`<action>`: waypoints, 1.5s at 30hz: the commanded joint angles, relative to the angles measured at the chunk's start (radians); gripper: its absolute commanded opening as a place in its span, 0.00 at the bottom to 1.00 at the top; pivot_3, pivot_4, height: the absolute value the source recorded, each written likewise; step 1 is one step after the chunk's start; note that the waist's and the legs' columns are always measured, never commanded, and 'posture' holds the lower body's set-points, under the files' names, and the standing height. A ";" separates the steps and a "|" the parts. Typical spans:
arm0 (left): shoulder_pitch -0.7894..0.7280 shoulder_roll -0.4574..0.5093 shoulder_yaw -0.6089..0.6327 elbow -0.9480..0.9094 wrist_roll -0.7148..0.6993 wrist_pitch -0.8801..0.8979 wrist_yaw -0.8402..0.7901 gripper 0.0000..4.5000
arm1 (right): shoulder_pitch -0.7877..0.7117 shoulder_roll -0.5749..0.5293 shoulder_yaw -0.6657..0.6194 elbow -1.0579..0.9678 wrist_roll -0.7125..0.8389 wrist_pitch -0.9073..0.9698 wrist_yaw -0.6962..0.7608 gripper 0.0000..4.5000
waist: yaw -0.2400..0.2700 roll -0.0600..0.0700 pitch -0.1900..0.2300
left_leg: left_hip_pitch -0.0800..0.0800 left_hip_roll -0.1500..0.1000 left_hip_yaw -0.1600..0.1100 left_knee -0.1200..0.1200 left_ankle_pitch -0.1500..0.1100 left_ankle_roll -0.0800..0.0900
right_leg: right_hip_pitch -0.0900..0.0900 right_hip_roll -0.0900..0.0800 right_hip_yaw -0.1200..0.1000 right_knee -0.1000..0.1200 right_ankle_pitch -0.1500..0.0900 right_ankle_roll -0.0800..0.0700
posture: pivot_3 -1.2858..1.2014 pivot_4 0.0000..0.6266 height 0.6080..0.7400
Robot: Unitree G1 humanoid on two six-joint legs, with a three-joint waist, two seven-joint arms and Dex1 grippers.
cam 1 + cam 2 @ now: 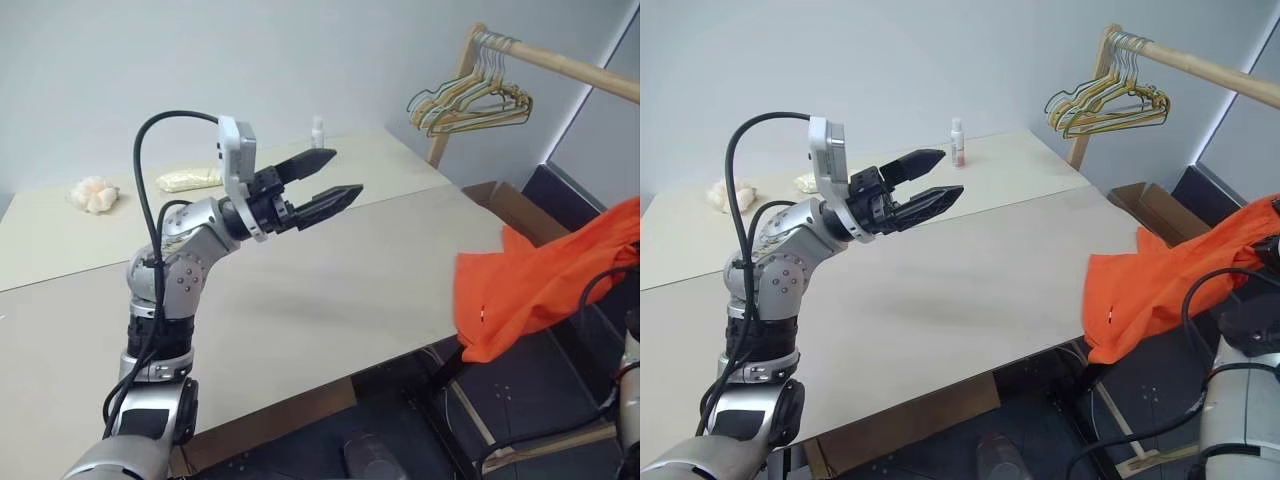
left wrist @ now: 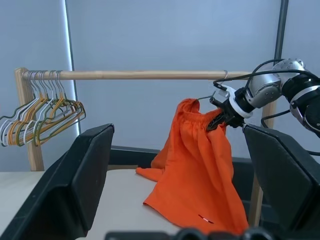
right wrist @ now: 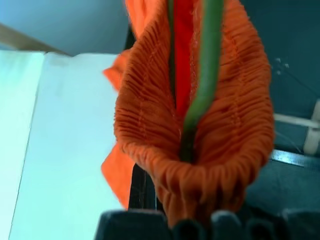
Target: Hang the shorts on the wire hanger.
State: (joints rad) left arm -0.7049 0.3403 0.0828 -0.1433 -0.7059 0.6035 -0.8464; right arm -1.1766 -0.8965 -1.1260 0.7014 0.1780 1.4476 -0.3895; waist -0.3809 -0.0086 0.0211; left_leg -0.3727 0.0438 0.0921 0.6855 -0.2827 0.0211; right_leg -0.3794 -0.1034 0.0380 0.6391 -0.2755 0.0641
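Shorts [image 1: 540,285] are dangling past the tabletop [image 1: 330,290] edge, right gripper [image 2: 216,121] clamping their waistband with the hanger [image 3: 202,85]; left gripper [image 1: 325,180] is hovering, fingers apart.

Head eyes overlook the table [image 1: 330,290]; left wrist faces the rail [image 2: 150,75]; right wrist close on the shorts [image 3: 200,150]

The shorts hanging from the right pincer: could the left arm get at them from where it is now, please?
Probably yes. The left pincer is open and points across the bare table towards the shorts, which the right pincer holds up by the waistband. Nothing stands between them, but the gap looks wide.
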 commanded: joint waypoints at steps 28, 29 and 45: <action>0.049 0.078 0.022 -0.076 -0.029 0.014 0.017 1.00 | 0.432 0.123 0.713 -0.791 -0.251 -0.412 0.005 1.00 | -0.020 0.000 0.001 | 0.020 0.000 -0.001 -0.007 0.000 -0.001 | 0.026 0.002 0.007 -0.013 -0.001 0.007 | 0.38 0.00 1.00; 0.055 0.079 0.025 -0.078 -0.028 0.016 0.026 1.00 | 0.456 0.128 0.742 -0.820 -0.277 -0.466 0.000 1.00 | -0.020 0.000 0.001 | 0.020 0.000 -0.001 -0.007 0.000 -0.001 | 0.026 0.002 0.006 -0.013 -0.001 0.007 | 0.38 0.00 1.00; 0.389 0.313 0.039 -0.261 0.100 -0.003 0.051 1.00 | 0.763 0.192 1.029 -1.078 0.164 -0.890 0.957 1.00 | 0.073 -0.010 0.007 | 0.016 0.001 -0.005 -0.007 -0.002 0.001 | 0.023 0.003 0.005 -0.015 -0.001 0.007 | 0.45 0.00 1.00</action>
State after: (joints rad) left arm -0.3242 0.6335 0.1041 -0.3443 -0.6138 0.6125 -0.7855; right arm -0.4085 -0.6763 -0.0906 -0.3625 0.3086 0.6054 0.4702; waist -0.3076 -0.0185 0.0280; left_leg -0.3575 0.0453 0.0875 0.6784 -0.2849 0.0221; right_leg -0.3574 -0.1007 0.0431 0.6242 -0.2762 0.0708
